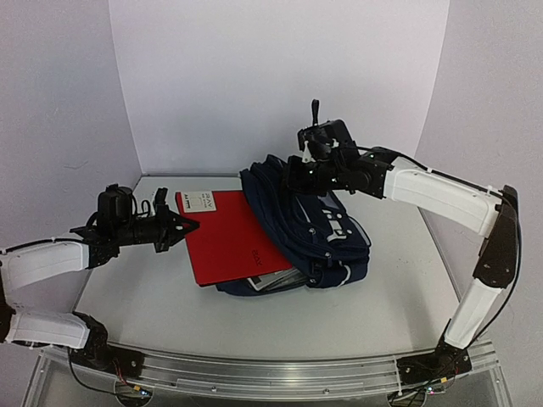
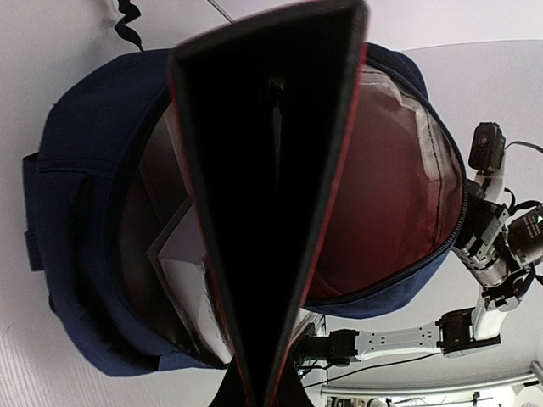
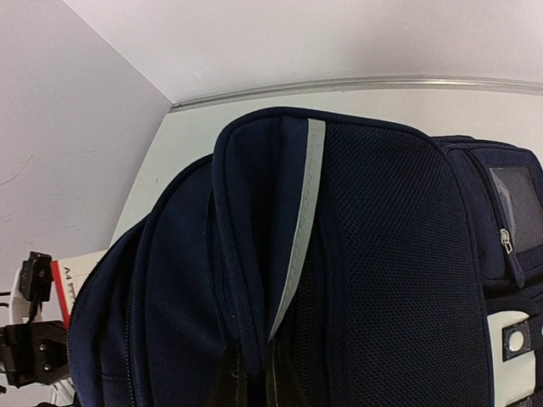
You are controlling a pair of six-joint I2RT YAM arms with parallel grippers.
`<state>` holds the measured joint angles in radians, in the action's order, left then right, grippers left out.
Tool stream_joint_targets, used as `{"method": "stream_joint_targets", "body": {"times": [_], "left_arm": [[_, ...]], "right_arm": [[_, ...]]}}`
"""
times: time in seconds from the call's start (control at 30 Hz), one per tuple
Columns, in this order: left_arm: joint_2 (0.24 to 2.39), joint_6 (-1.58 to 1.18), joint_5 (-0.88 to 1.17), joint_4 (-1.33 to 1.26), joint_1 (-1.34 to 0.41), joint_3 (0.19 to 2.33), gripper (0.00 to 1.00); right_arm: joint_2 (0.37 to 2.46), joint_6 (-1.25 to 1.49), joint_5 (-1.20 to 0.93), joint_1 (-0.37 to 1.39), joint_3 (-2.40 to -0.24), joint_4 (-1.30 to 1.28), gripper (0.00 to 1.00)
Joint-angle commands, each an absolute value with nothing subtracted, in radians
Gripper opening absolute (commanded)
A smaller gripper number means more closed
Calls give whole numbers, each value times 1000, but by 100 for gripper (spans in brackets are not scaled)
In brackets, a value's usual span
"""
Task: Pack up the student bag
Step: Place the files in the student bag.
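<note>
The student bag (image 1: 335,233), navy blue with a white stripe (image 3: 310,195), lies on its side mid-table with its mouth facing left. My right gripper (image 1: 299,174) is shut on the bag's upper rim and holds the mouth up; in the right wrist view its fingertips (image 3: 254,390) pinch the fabric beside the stripe. A flat red book (image 1: 227,239) sticks partly into the mouth. My left gripper (image 1: 187,225) is shut on its left edge. In the left wrist view the book (image 2: 271,212) runs edge-on into the bag (image 2: 85,170), beside a white sheet-like item (image 2: 182,275) inside.
White walls close off the table at the left, back and right. An aluminium rail (image 1: 271,373) runs along the near edge by the arm bases. Bare tabletop (image 1: 254,331) lies in front of the bag. A grey-white item (image 1: 276,280) shows under the red book.
</note>
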<state>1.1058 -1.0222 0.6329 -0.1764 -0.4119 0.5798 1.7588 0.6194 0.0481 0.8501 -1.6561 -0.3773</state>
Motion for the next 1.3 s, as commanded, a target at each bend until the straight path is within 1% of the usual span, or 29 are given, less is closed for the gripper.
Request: {"method": "stream_joint_targets", "body": {"times": [0.0,0.23,0.37,0.53,0.7,0.8,0.9,0.97,1.03,1.1,1.23,1.27], "left_arm": [[1188,-1013,566,-359,-488,663,0],[1373,-1039,468,-504,-599,720,0],[1481,-1034,366,-571,-654,762,0],[1602,-1044,326,-660,-664,819,0],[1732,-1038,366,-665,-668,931,0],[1810,-1042,392,-683,-672,961,0],[1815,-1004,371,-649,-668,959,0],[1775,-961,352,-571,-662,963,1],[1727,-924,343,-473,-656,966,10],[1665,-885,338,-365,-648,968,20],[1511,-813,329,-171,-635,967,52],[1469,-798,324,-111,-634,965,58]], "right_arm": [[1694,647,-72,863,-1816,-95,0],[1786,659,-125,865,-1960,-50,0],[1826,683,-153,871,-1986,-12,0],[1857,700,-183,886,-1988,9,0],[1864,704,-191,894,-1976,20,0],[1856,700,-174,894,-1957,20,0],[1828,684,-106,894,-1913,19,0],[1810,673,-51,894,-1868,13,0],[1792,659,17,893,-1833,4,0],[1783,643,79,894,-1802,0,0],[1789,623,160,894,-1752,-48,0],[1791,620,171,894,-1743,-53,0]]}}
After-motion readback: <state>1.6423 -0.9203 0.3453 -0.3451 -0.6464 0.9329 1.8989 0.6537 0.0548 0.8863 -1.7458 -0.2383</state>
